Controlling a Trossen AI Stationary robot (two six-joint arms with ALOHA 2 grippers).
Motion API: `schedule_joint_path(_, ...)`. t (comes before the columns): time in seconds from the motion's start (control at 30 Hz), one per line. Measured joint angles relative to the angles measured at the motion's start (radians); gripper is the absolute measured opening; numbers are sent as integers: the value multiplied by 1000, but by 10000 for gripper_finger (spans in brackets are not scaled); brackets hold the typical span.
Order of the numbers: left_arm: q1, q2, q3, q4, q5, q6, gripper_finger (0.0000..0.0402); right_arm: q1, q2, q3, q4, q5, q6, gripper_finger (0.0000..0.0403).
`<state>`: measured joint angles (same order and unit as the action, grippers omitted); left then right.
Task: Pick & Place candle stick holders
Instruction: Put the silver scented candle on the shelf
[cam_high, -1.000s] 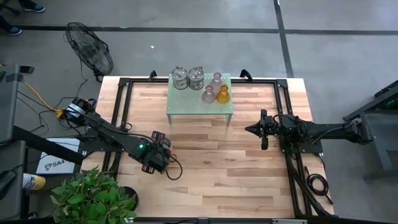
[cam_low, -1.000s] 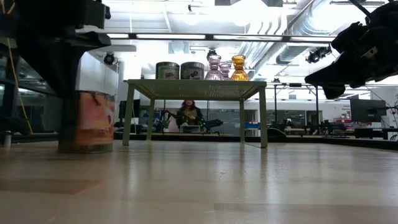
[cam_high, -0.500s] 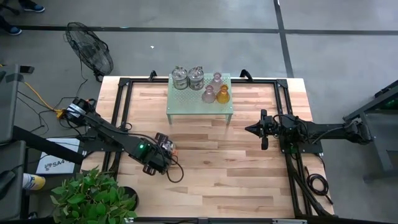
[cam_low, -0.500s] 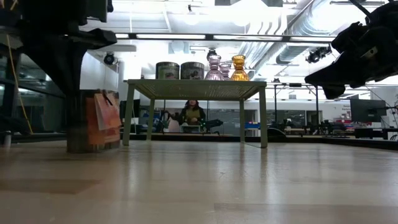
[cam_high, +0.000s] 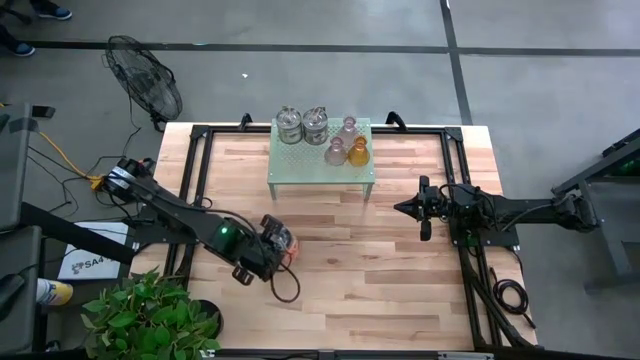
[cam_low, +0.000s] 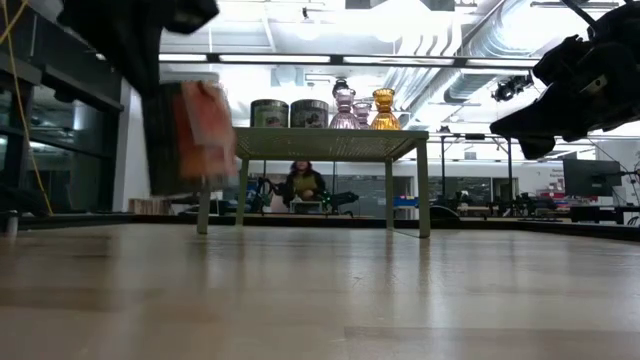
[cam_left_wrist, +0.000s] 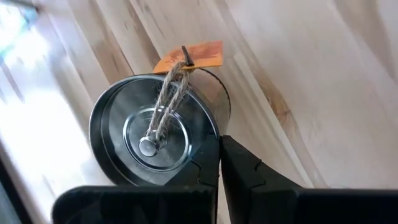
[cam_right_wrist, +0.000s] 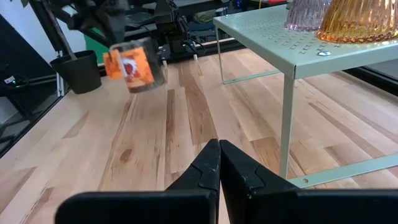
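A jar-like clear candle stick holder (cam_left_wrist: 152, 134) with a metal lid, a twine loop and an orange tag hangs under my left gripper (cam_left_wrist: 219, 140), which is shut on it over the table's near left (cam_high: 278, 241). Five more holders stand on the green perforated shelf (cam_high: 300, 172) at the far middle: two jar-like ones (cam_high: 288, 125) (cam_high: 315, 124), two pink ones (cam_high: 348, 128) (cam_high: 336, 152) and an amber one (cam_high: 358, 152). My right gripper (cam_right_wrist: 219, 152) waits shut above the table's right side (cam_high: 424, 208). My left gripper has its shut fingertips at the rim of the holder's lid (cam_left_wrist: 208, 127), coming from above on a steep slant. What exactly sits between the fingers is hidden by the fingers themselves. The holder (cam_right_wrist: 134, 65) is lifted clear of the table and hangs tilted, blurred (cam_low: 195, 135).
The shelf stands on thin legs (cam_right_wrist: 286, 124) between the two arms. Black frame rails (cam_high: 195, 190) run along the table's left, right and far sides. A potted plant (cam_high: 150, 320) stands on the table's near left corner, and a fan (cam_high: 145, 85) stands off the table's left.
My left gripper has risen and gone toward the table's right edge, rolling its wrist. The jar-like holder, which stood on the table a second ago, is now lifted clear and tilted.
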<state>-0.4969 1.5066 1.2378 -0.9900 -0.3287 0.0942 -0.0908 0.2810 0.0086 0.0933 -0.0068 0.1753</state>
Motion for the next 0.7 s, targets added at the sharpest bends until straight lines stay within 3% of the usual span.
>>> schedule_joint_path(0.27, 69, -2, 155, -82, 58, 208, 0, 0, 0, 0, 0, 0, 0, 1)
schedule_joint_path(0.7, 369, -3, 329, -128, 159, 609, 0, 0, 0, 0, 0, 0, 0, 1)
